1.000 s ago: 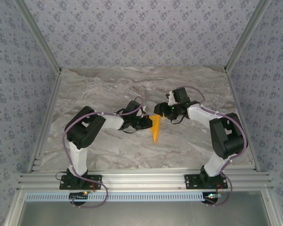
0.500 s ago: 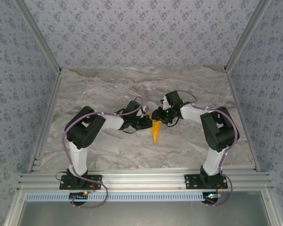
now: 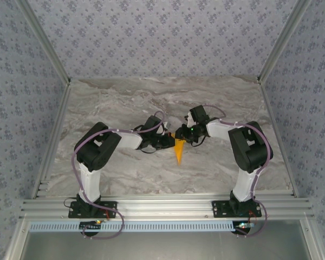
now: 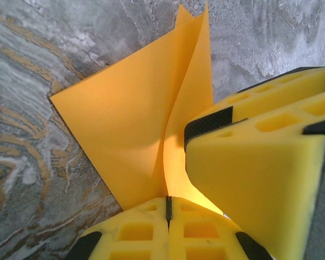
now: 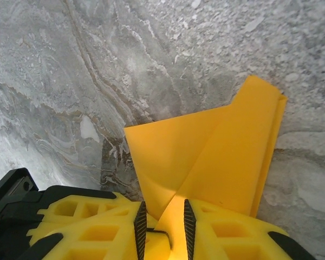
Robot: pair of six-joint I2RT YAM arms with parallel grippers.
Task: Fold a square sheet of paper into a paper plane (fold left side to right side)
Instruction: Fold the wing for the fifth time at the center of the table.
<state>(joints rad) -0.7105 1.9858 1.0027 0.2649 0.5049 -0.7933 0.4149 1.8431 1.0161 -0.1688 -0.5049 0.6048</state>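
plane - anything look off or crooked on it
Yes. The plane isn't flat: its layers splay apart, and one flap stands up in a bowed curve rather than a crisp crease. The left gripper is shut on its edge; the right gripper has its jaws around it.

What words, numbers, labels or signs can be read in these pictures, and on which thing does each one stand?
None can be read.
The folded orange-yellow paper sheet: plain, no print.
The yellow foam fingers of the left gripper and of the right gripper: no marks.
The grey marble tabletop and the flowered wallpaper: pattern only, no text.
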